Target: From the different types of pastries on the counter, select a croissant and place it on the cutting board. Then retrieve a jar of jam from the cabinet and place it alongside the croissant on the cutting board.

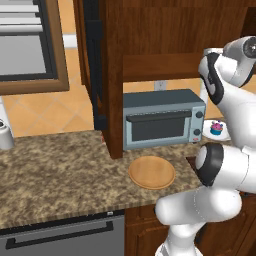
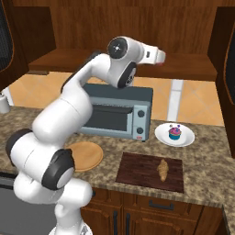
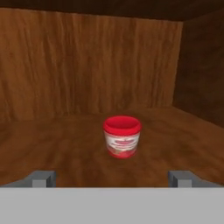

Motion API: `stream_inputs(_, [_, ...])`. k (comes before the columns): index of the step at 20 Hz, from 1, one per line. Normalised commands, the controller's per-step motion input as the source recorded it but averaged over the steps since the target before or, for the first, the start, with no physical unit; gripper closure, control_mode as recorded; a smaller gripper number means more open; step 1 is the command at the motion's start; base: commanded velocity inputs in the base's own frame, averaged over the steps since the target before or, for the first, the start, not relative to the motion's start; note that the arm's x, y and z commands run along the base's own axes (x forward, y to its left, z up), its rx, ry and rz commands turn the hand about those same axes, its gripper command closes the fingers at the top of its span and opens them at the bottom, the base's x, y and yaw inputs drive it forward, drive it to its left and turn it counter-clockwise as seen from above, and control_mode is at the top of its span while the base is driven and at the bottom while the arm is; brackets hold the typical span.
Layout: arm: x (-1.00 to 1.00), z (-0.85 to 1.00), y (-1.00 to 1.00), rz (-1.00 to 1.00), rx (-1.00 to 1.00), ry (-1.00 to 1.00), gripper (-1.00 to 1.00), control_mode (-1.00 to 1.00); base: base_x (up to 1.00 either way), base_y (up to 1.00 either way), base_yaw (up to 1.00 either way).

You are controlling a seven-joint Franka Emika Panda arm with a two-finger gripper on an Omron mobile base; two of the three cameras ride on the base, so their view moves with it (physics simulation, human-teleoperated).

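Observation:
The jar of jam [image 3: 122,136], red with a pale label band, stands upright on the cabinet [image 3: 57,140] shelf, straight ahead of my gripper [image 3: 112,178]. The gripper is open, with its fingertips [image 3: 41,177] wide apart and short of the jar. In the right base view my hand [image 2: 155,56] reaches into the dark wooden cabinet [image 2: 69,59] above the counter [image 2: 206,183]. The golden-brown croissant [image 2: 162,169] lies on the right part of the dark cutting board [image 2: 137,172]. The blue-wrapped cupcake [image 2: 174,133] sits on a white plate [image 2: 159,134] behind the board.
A grey toaster oven [image 2: 119,112] stands under the cabinet shelf, against the wall. A round light-tan wooden plate [image 2: 85,156] lies on the counter left of the cutting board. The cabinet's side panel [image 1: 111,80] ends well above the counter left of the oven.

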Motion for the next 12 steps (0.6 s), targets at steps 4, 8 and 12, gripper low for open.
stream_inputs(4, [0.34,0.0,-0.08,0.0,-0.05,0.24,-1.0,-1.0,0.0,0.0,0.0])
stream_inputs(8, [0.3,0.0,-0.12,0.0,-0.02,0.11,-1.0,-1.0,0.0,0.0,0.0])
stream_inputs(12, [0.18,-0.16,-0.39,0.04,0.0,0.0,-1.0,-1.0,0.0,0.0,0.0])
